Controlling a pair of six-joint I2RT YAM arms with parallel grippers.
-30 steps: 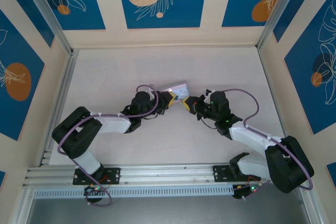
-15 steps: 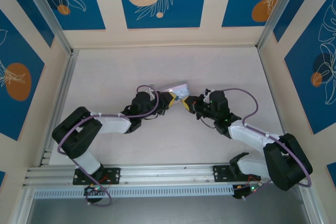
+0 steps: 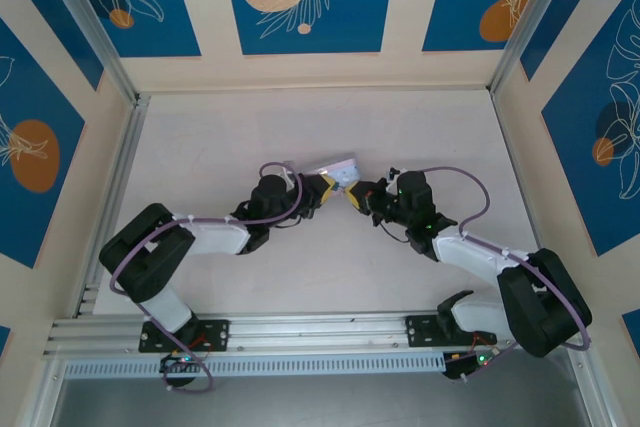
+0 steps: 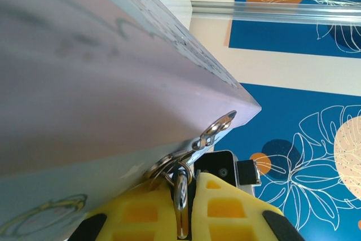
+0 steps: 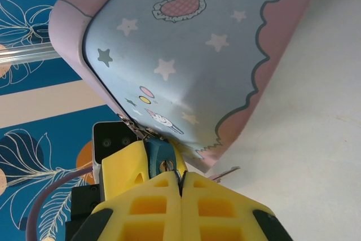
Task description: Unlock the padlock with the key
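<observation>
The tiny teal padlock (image 5: pixel 159 152) hangs from the clasp at a corner of the pale blue tin (image 5: pixel 192 55). My left gripper (image 4: pixel 189 183) is shut on the padlock, whose thin metal edge (image 4: pixel 180 196) shows between the yellow fingers (image 4: pixel 132 213). My right gripper (image 5: pixel 180 178) is shut on the small silvery key (image 5: pixel 170 165), whose tip sits at the padlock's keyhole. The fingers hide most of the key. In the top view the left gripper (image 3: pixel 340 192) and right gripper (image 3: pixel 357 197) meet tip to tip beside the tin (image 3: pixel 335 167).
The tin rests tilted near the middle of the white table (image 3: pixel 300 127). A metal clasp ring (image 4: pixel 217 125) juts from its corner, and a thin silvery tab (image 5: pixel 225 172) pokes out under its pink edge. Aluminium rails (image 3: pixel 110 187) and patterned walls enclose the table.
The right arm's elbow has drifted slightly left. Both grippers stay together at the tin's corner.
</observation>
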